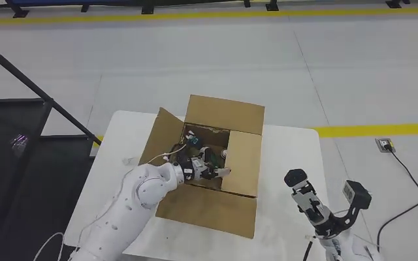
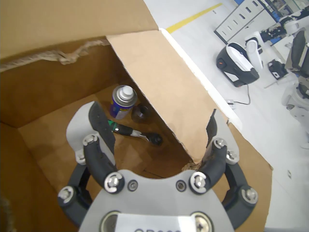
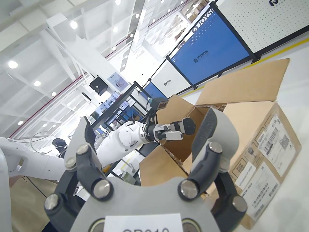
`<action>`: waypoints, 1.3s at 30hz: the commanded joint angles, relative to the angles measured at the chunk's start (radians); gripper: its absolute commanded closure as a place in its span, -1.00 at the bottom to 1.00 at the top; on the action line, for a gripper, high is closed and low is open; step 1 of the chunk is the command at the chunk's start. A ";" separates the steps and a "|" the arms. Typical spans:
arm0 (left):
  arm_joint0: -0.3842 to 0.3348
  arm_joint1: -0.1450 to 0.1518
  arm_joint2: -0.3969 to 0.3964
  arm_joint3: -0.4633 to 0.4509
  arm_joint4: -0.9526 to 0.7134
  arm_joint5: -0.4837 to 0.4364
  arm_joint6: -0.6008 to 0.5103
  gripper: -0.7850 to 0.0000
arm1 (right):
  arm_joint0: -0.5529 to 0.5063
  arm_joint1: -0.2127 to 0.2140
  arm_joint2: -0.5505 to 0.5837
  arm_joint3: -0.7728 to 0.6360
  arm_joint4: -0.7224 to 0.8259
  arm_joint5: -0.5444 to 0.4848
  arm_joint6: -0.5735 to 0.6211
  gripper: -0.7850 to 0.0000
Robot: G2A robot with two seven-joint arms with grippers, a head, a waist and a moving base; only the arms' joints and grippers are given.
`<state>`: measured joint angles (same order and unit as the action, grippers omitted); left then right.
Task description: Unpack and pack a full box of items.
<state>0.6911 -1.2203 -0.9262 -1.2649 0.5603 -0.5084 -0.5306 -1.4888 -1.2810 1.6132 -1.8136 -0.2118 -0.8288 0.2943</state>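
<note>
The box (image 1: 215, 163) stands open at the middle of the tabletop (image 1: 287, 150), with all four flaps up or splayed. On its floor, toward the 3 o'clock side, a spray can (image 2: 122, 102) stands upright. A small dark round cap (image 2: 141, 113) is just beside it, and a ratchet with a green grip (image 2: 135, 134) lies flat near both. The left hand (image 2: 154, 112) hangs inside the opening above them, spread wide and holding nothing. The 3 o'clock flap (image 2: 164, 85) leans inward, and its torn lower corner sits close to one finger (image 2: 212, 131).

The step looks like picking the next item out, and the ratchet seems the nearest. The hand would do well to shift away from that flap before going down, so the finger does not snag the cardboard. It should then turn to close across the ratchet's grip rather than along it, staying clear of the can, which could tip.

The right hand (image 3: 148, 119) waits well apart at 4 o'clock from the box, also spread and empty.

The left wrist view gives the contents plainly, while in the top view the left arm (image 1: 150, 189) covers most of them. The top view gives how both arms stand around the box. The right wrist view adds the box's outer wall with its labels (image 3: 268, 150)
</note>
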 commanded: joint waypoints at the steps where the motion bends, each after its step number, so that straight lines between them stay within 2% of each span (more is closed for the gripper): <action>1: -0.016 -0.008 0.020 0.033 -0.036 -0.007 -0.025 -1.00 | 0.001 0.001 -0.002 -0.001 -0.002 0.004 -0.001 -1.00; 11: -0.091 -0.058 0.106 0.187 -0.230 -0.042 -0.126 -1.00 | 0.014 0.007 -0.021 0.009 -0.004 0.016 -0.005 -1.00; 17: -0.111 -0.072 0.114 0.222 -0.305 -0.095 -0.148 -1.00 | 0.010 0.010 -0.025 0.009 -0.005 0.017 -0.015 -1.00; 30: -0.105 -0.073 0.088 0.176 -0.442 -0.144 -0.223 -1.00 | 0.028 0.016 -0.045 0.023 -0.003 0.012 -0.030 -1.00; 39: -0.084 -0.072 0.069 0.085 -0.475 -0.146 -0.196 -1.00 | 0.030 0.021 -0.036 0.016 0.002 0.002 -0.063 -1.00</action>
<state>0.6074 -1.2909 -0.8597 -1.1750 0.0863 -0.6564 -0.7328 -1.4573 -1.2605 1.5744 -1.7962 -0.2098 -0.8245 0.2388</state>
